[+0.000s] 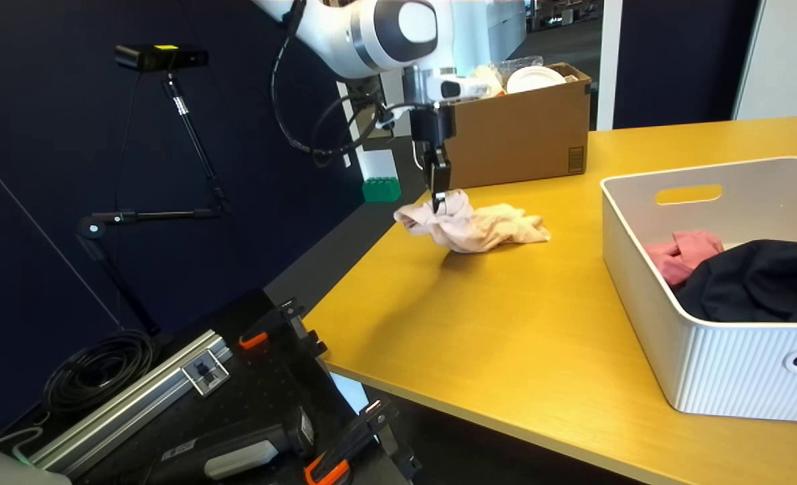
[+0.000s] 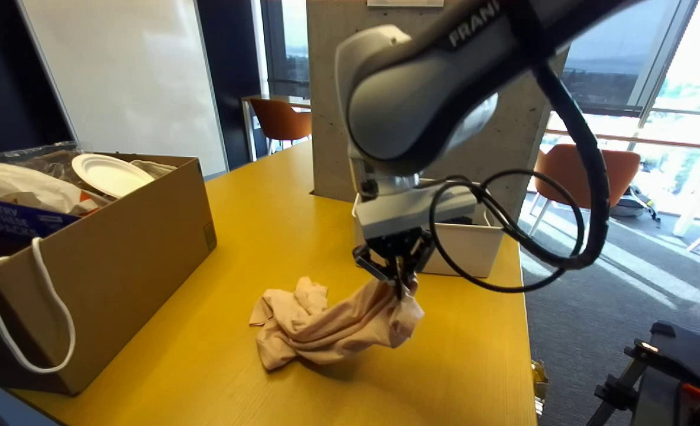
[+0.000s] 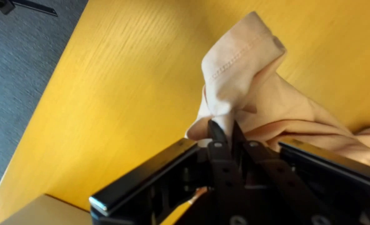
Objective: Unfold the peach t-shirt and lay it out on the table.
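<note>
The peach t-shirt (image 1: 506,225) lies bunched and creased on the table (image 1: 506,323), with one end lifted off the surface. In the wrist view, a stitched hem of the peach t-shirt (image 3: 244,56) folds over beyond the fingertips, and the rest trails away to the right. My gripper (image 3: 224,125) pinches a fold of this cloth between its narrow tips. In an exterior view, the gripper (image 2: 401,287) points down at the raised end, and the peach t-shirt (image 2: 326,331) slopes from there to a crumpled heap. No chest print shows.
A white bin (image 1: 755,377) on the table holds a pink-red garment (image 1: 691,252) and a black garment (image 1: 762,283). Behind the cloth stands a full cardboard box (image 1: 519,141), which in an exterior view has a white rope handle (image 2: 60,313). Clamps (image 1: 364,438) sit near the table's edge.
</note>
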{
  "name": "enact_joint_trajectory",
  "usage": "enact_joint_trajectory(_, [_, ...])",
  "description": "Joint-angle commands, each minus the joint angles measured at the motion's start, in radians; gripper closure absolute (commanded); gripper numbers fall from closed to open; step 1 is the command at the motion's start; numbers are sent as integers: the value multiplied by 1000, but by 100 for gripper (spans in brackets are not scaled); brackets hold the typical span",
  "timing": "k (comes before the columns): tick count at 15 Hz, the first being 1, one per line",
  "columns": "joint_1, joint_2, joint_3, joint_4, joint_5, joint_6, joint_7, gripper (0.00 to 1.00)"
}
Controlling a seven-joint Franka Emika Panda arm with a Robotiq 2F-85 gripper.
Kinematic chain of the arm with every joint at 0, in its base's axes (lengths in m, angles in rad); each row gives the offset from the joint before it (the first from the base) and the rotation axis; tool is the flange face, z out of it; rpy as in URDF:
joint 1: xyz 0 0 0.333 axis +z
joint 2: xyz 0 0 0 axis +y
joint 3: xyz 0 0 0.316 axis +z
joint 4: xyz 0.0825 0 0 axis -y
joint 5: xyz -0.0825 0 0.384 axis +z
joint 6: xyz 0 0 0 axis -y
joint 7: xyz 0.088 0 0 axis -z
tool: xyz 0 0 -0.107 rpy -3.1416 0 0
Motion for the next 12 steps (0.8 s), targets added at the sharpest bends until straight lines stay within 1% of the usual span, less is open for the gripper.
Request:
enact_joint_trajectory(1, [-65,-66,-12,-251,51,147,0,98])
enact_joint_trajectory(4, [-97,-107,-44,-422,55,247,2,98])
enact_joint_trajectory(5, [-107,-110,-57,-462,53,275,-1,98])
enact_joint_trajectory(7, [-122,-93,-88,-492,42,329,-6,98])
enact_joint_trajectory(9, [-121,-79,-120,-507,29,365,3,98])
enact_joint_trajectory(10, [-120,-73,-130,-510,27,385,2,67])
enact_joint_trajectory(11, [-121,-73,-138,-514,31,401,5,66])
enact_joint_trajectory(12, [-125,-82,-141,-523,36,418,-2,59])
